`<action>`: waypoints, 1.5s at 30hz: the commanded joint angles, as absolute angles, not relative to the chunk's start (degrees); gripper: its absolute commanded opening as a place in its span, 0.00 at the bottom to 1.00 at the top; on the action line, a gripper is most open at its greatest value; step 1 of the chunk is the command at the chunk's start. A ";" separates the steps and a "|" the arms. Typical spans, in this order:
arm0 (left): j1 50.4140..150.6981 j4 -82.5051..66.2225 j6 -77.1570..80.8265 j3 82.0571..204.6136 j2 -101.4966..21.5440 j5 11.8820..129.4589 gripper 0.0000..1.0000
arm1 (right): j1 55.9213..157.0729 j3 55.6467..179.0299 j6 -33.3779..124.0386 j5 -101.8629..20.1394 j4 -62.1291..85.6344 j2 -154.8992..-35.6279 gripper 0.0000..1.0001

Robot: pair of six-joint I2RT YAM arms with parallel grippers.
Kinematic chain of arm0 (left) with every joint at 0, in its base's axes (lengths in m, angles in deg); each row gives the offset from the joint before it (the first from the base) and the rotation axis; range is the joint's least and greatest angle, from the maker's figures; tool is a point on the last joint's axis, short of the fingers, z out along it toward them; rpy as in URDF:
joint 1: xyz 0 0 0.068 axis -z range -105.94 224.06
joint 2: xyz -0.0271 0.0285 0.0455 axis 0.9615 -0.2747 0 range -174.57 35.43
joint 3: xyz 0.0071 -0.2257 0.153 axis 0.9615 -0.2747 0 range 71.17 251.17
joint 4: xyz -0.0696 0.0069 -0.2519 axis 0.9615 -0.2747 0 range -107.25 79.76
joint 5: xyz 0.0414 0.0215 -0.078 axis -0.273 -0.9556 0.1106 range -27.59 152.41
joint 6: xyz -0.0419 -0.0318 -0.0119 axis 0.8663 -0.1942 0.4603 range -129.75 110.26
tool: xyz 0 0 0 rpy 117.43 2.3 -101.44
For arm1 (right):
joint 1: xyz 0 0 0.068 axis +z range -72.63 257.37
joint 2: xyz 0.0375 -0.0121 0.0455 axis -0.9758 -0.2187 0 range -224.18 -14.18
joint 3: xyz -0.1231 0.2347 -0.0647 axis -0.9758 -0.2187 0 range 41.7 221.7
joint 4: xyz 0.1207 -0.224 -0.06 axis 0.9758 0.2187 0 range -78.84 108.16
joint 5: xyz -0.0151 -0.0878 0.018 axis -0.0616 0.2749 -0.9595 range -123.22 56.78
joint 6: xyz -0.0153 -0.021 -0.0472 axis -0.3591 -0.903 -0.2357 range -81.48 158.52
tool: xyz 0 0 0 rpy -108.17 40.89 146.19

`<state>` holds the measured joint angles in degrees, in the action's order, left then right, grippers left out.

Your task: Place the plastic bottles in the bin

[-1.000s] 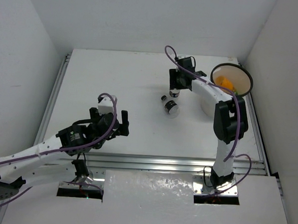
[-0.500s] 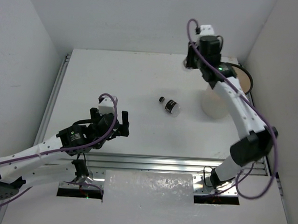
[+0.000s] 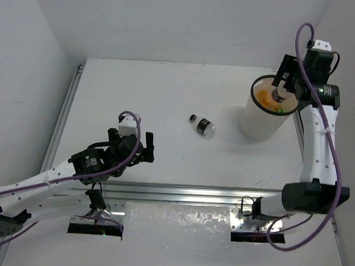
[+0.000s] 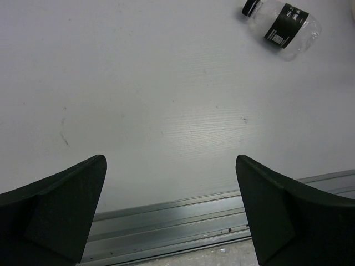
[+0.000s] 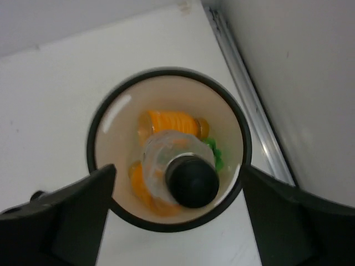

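Clear black-capped bottle [image 5: 177, 166] points cap-up inside cream bin [image 5: 166, 88].

Nothing is legible; the dark label [image 4: 286, 21] on the clear bottle [image 4: 281, 27] shows only unreadably small print.

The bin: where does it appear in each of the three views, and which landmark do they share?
Top external: bin at far right, by the wall.
Left wrist: not in it.
Right wrist: centre, seen from above.
Shared landmark: the white table, in all three.
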<state>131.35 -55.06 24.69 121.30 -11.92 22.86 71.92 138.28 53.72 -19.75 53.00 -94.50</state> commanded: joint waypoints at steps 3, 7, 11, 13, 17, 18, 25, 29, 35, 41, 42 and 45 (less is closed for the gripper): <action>130.83 -52.26 23.13 120.83 -10.63 24.26 1.00 | 69.46 145.13 55.47 -25.57 57.73 -100.75 0.99; 130.83 -51.82 22.86 120.74 -11.06 24.70 1.00 | 72.51 161.63 55.66 -26.27 62.48 -105.32 0.99; 130.83 -51.90 22.86 120.82 -11.42 24.62 1.00 | 83.50 157.22 50.65 -25.83 57.23 -103.05 0.99; 130.83 -52.17 23.04 120.91 -11.50 24.27 1.00 | 88.85 148.11 49.33 -29.51 52.74 -99.19 0.99; 130.75 -52.34 23.39 120.91 -10.98 23.74 1.00 | 98.27 134.71 45.73 -31.98 48.08 -96.10 0.99; 130.75 -52.34 23.48 120.91 -10.89 23.56 1.00 | 99.42 132.43 44.33 -32.86 46.51 -96.36 0.99; 130.66 -52.43 23.57 120.91 -10.80 23.30 1.00 | 107.77 124.40 38.96 -31.83 43.85 -109.07 0.99; 130.66 -52.61 23.65 121.00 -11.15 23.12 1.00 | 107.96 126.17 37.13 -28.13 43.33 -118.32 0.99; 130.66 -52.35 23.48 120.91 -11.06 23.30 1.00 | 107.87 127.93 34.92 -23.12 39.91 -130.54 0.96; 130.66 -52.26 23.30 120.91 -10.89 23.56 1.00 | 107.78 121.18 34.91 -19.16 30.96 -130.74 0.60; 130.66 -52.17 23.21 120.83 -10.89 23.65 1.00 | 107.78 120.37 35.00 -19.25 30.06 -130.03 0.52; 130.66 -52.08 23.04 120.82 -10.98 23.91 1.00 | 107.78 118.35 36.05 -20.38 27.95 -126.08 0.30</action>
<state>131.29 -53.79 23.64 120.86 -11.70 24.08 107.83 119.81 35.42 -20.80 33.51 -131.04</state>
